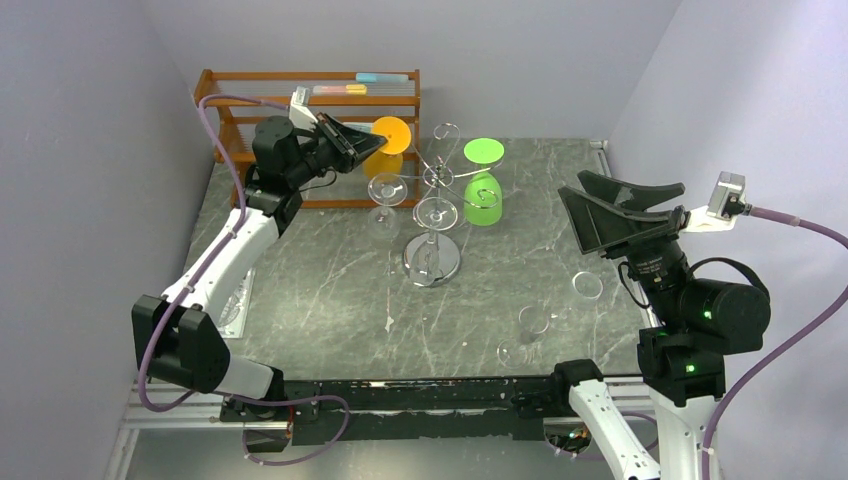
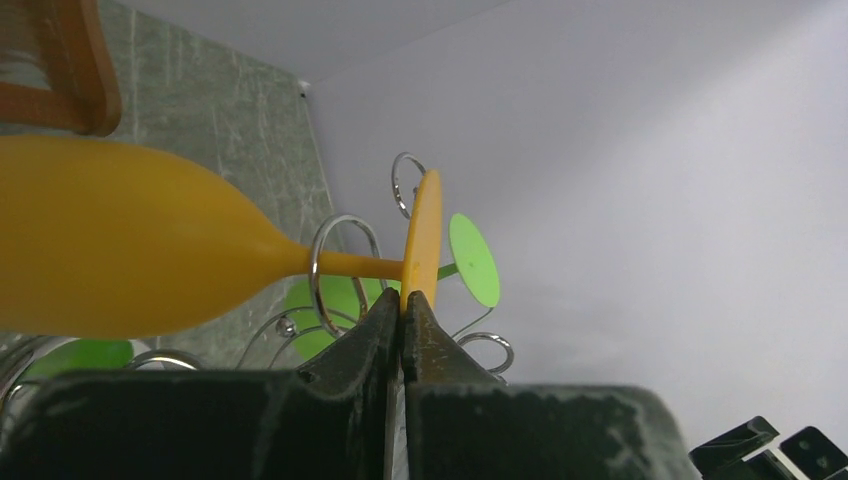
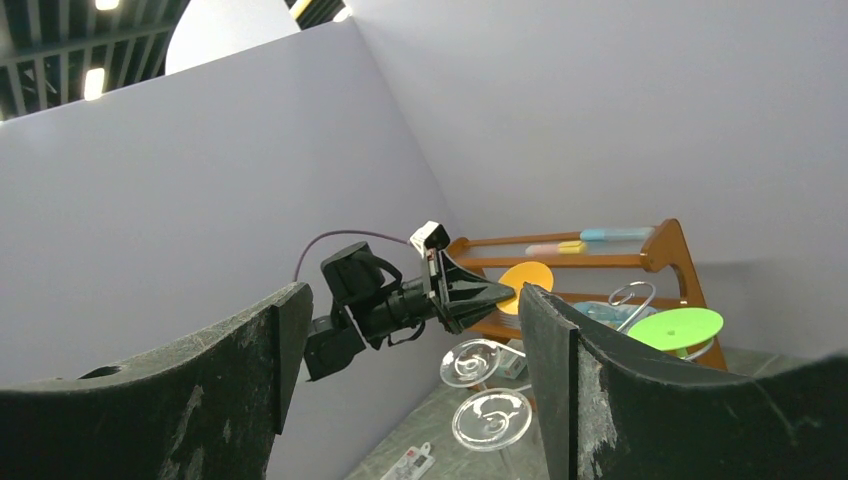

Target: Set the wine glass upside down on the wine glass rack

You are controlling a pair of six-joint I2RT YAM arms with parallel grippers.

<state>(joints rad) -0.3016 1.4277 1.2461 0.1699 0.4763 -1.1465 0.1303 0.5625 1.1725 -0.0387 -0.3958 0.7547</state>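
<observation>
Orange glass (image 1: 388, 150): upside down, stem through a loop of the chrome rack (image 1: 432, 262), toward the back-left of the table (image 1: 300, 290).
Left gripper (image 2: 402, 305): fingers together at the foot's rim; pinching it.
Right gripper (image 3: 410, 295): fingers wide apart, empty, by the right edge.
Done: hanging not yet achieved.
Left: probably still lowering the glass.
Neighbours: green glass (image 1: 483, 200) and 2 clear glasses (image 1: 387, 190) hang.

- The wine glass (image 2: 120, 240) is held foot-up at the wine glass rack (image 1: 432, 262), its foot's rim pinched between the left gripper's (image 2: 402, 310) tips (the stem passes through a loop just beyond them).
- A wooden shelf (image 1: 300, 76) stands behind that gripper.
- Another glass (image 1: 483, 200) hangs on the rack's side away from it.
- Two more glasses (image 1: 386, 190) hang on the near side of its tips.
- The right gripper (image 3: 415, 300) is well apart, on the rack's other side.
- A lying glass (image 1: 535, 322) rests on the table (image 1: 330, 300), on that gripper's near side.
</observation>
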